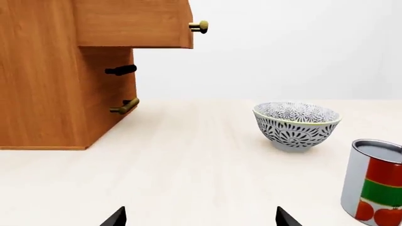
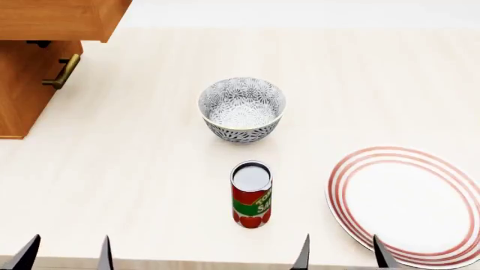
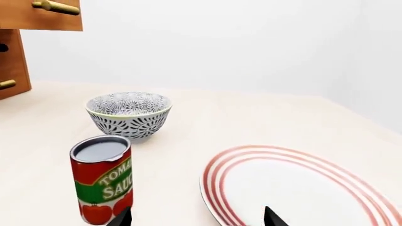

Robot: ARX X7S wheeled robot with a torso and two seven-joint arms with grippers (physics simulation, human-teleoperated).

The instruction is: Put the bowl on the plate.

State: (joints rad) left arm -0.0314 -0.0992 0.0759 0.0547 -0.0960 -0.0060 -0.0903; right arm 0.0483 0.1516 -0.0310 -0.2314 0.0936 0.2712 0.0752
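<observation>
The bowl, deep and white with a grey-black floral pattern, stands upright on the pale table, also in the left wrist view and the right wrist view. The plate, white with red rings, lies flat at the near right, and shows again as the plate. My left gripper is open at the near left edge, far from the bowl, with nothing between its fingertips. My right gripper is open near the plate's near-left rim, holding nothing.
A red tomato-sauce can stands between the bowl and the near edge, left of the plate. A wooden cabinet with an open upper drawer and brass handles occupies the far left. A white wall lies behind the table.
</observation>
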